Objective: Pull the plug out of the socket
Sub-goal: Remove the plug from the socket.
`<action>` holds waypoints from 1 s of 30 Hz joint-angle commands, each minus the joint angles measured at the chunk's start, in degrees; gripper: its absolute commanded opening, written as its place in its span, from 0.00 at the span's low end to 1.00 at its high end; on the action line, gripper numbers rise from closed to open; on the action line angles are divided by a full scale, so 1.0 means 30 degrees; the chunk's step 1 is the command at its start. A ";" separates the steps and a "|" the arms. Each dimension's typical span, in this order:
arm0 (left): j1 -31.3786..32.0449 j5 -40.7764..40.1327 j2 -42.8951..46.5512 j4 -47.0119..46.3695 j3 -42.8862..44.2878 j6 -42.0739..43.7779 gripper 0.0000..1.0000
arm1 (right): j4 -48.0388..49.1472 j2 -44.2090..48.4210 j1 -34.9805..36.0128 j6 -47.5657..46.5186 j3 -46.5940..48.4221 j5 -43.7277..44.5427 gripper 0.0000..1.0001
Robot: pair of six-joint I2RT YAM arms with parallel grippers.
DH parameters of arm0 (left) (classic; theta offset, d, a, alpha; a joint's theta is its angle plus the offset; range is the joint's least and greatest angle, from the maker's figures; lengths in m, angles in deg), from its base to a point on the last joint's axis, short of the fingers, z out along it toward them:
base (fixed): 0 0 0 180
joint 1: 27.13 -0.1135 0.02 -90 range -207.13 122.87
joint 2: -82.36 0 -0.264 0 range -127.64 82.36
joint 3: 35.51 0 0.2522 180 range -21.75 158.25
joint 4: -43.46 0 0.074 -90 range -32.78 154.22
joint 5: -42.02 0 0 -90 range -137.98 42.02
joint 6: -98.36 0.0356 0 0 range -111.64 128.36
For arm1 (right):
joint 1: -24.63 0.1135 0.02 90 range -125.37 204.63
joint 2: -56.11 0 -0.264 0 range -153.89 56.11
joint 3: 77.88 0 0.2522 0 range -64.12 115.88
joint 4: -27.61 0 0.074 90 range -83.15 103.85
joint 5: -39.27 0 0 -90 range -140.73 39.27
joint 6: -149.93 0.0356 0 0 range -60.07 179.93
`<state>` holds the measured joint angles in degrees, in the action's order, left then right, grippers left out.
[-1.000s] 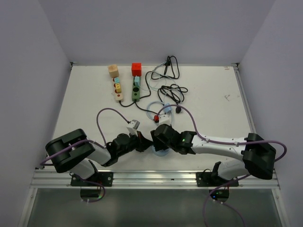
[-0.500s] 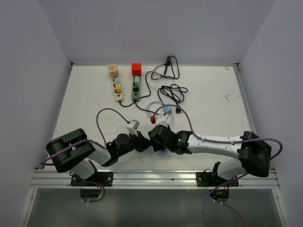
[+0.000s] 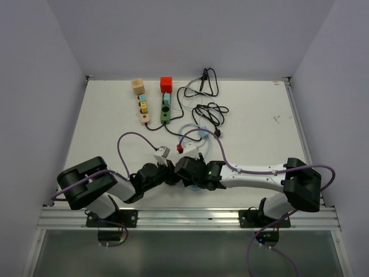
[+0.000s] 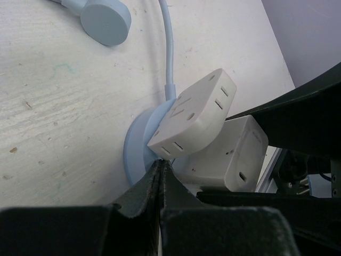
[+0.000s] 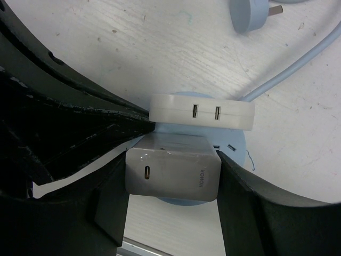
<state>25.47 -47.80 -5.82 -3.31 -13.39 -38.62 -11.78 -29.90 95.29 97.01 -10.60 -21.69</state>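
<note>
Plug (image 5: 173, 173), a white charger block, sits seated in the white socket (image 5: 200, 111) on a round pale-blue base (image 4: 136, 154), close to the near edge of the counter (image 3: 259, 115), about midway along it; right fingers (image 5: 242, 213) pinch the block on both flanks; left fingers (image 4: 133, 205) are pressed together, tips against the base rim under the socket; the risk, as I judge it: with so slight a brace, a pull may drag socket and base along instead of freeing the prongs, or the smooth block may slip from the pinch; since a second ago the right arm's elbow and wrist have swung leftward along the near edge, while the left arm looks unmoved
</note>
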 commanded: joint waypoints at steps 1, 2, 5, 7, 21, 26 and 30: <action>0.0133 -0.0589 -0.0928 0.3683 -0.0619 0.0836 0.00 | 0.0629 0.0692 0.0356 0.0706 -0.0024 -0.1503 0.00; 0.0133 -0.0589 -0.0899 0.3683 -0.0648 0.0807 0.00 | 0.1183 0.0955 0.0239 0.0822 -0.0490 -0.1795 0.00; 0.0162 -0.0589 -0.0869 0.3683 -0.0677 0.0807 0.00 | 0.2326 0.1718 -0.0463 0.1144 -0.1430 -0.3464 0.00; 0.0162 -0.0560 -0.0841 0.3684 -0.0707 0.0807 0.00 | 0.3204 0.2243 -0.1368 0.1495 -0.2102 -0.4810 0.00; 0.0162 -0.0560 -0.1046 0.3771 -0.0648 0.0836 0.00 | 0.2949 0.2073 -0.2049 0.1177 -0.1818 -0.5287 0.00; 0.0133 -0.0648 -0.1017 0.3976 -0.0590 0.0924 0.00 | 0.2567 0.1865 -0.1813 0.1146 -0.1404 -0.5373 0.00; 0.0162 -0.0706 -0.0841 0.4239 -0.0531 0.1012 0.00 | 0.1688 0.3121 -0.1813 0.1029 -0.1140 -0.4787 0.00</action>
<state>25.66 -48.43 -6.12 -3.75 -13.56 -38.62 -5.94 -23.46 88.38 98.98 -16.72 -33.21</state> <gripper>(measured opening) 0.005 0.607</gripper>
